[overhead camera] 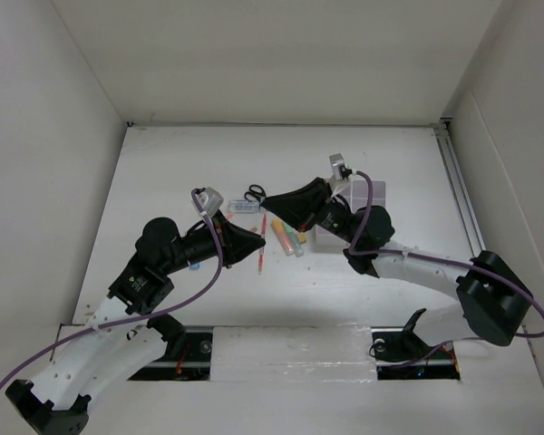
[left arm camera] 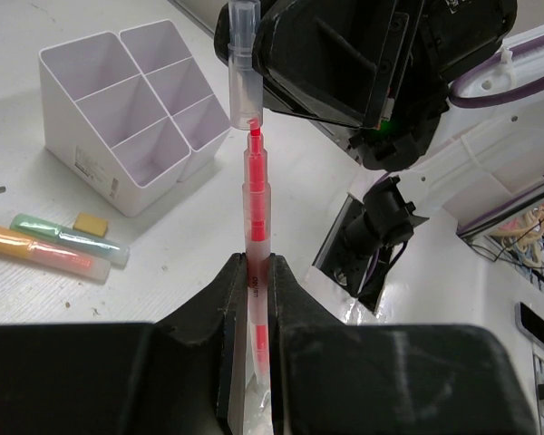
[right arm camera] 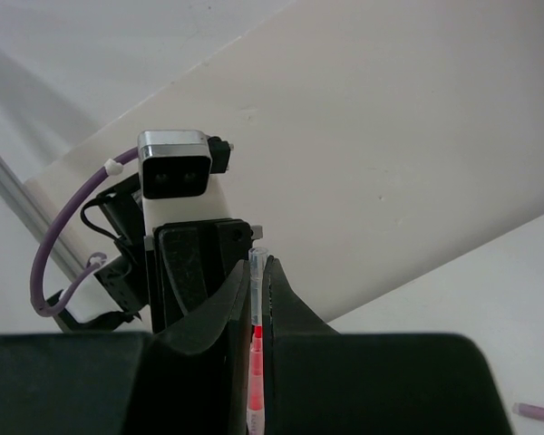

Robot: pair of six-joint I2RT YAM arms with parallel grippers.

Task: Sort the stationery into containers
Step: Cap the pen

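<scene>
Seen from the left wrist, the left gripper point(left arm camera: 254, 272) pinches a red pen point(left arm camera: 257, 195) above the table point(left arm camera: 181, 236). The pen's long axis runs six to twelve o'clock, with the bare tip pointing to twelve. The right gripper point(right arm camera: 258, 281) pinches the clear cap point(left arm camera: 243, 72) right at that tip. At ten o'clock, the organiser point(left arm camera: 82, 159) shows only empty compartments. Highlighters point(left arm camera: 54, 245) lie at nine. Sorting looks barely begun.

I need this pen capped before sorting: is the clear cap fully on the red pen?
No, the clear cap only meets the tip of the red pen; the barrel is uncovered.
</scene>
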